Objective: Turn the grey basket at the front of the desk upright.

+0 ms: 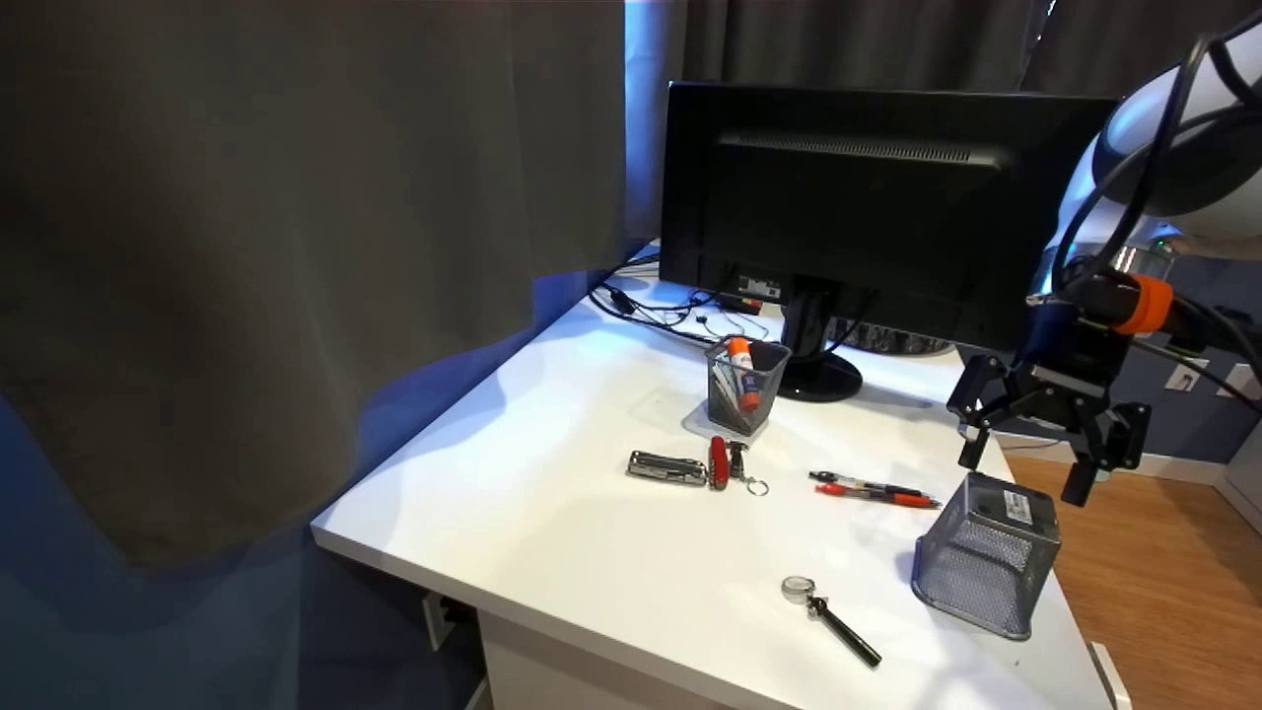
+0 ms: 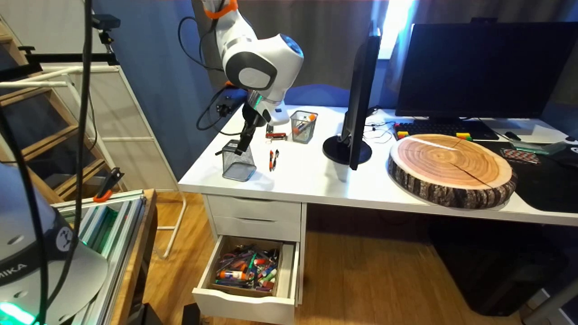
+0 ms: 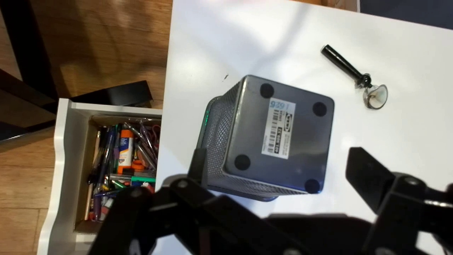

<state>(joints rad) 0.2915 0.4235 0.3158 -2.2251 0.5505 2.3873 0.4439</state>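
The grey basket (image 1: pixel 988 557) stands upside down on the white desk (image 1: pixel 572 523), near its edge. Its solid bottom faces up, with a white label and dark round feet in the wrist view (image 3: pixel 300 131). It also shows in an exterior view (image 2: pixel 238 167). My gripper (image 1: pixel 1024 471) is open and empty just above the basket. In the wrist view the fingers (image 3: pixel 279 168) stand wide apart, one over the basket's left side and the other to its right over bare desk. No contact with the basket can be made out.
Another mesh basket (image 1: pixel 725 390) holds a glue stick. Two pens (image 1: pixel 873 490), a red pocketknife (image 1: pixel 719 463), a grey multitool (image 1: pixel 667 468) and a loupe with a black handle (image 1: pixel 838 626) lie on the desk. A monitor (image 1: pixel 868 197) stands behind. An open drawer (image 2: pixel 246 307) is below the desk edge.
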